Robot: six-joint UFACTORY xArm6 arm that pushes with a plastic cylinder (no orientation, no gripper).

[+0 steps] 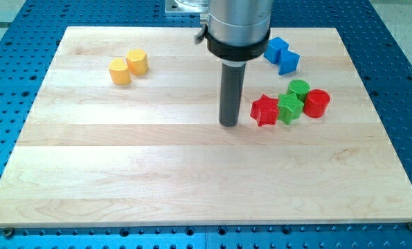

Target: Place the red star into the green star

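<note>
My tip (228,124) is sitting just left of red star (264,111), which is touching green star (289,108) already; no fingers on this rig; next move probably needing only small rightward nudge.

Lighting's bright and even, looks like it comes from overhead, cool-white. The wooden tabletop (192,173) reads pale with no hot spots, just a faint sheen on the metal collar (237,28) up top. Shadows are soft and short: a small dark smudge at the base of the rod by my tip (228,124), thin ones hugging the blocks. Focus is decent in the middle, wood grain shows, but it's low-res and block edges look a bit mushy. No obvious bending at the edges.
</note>
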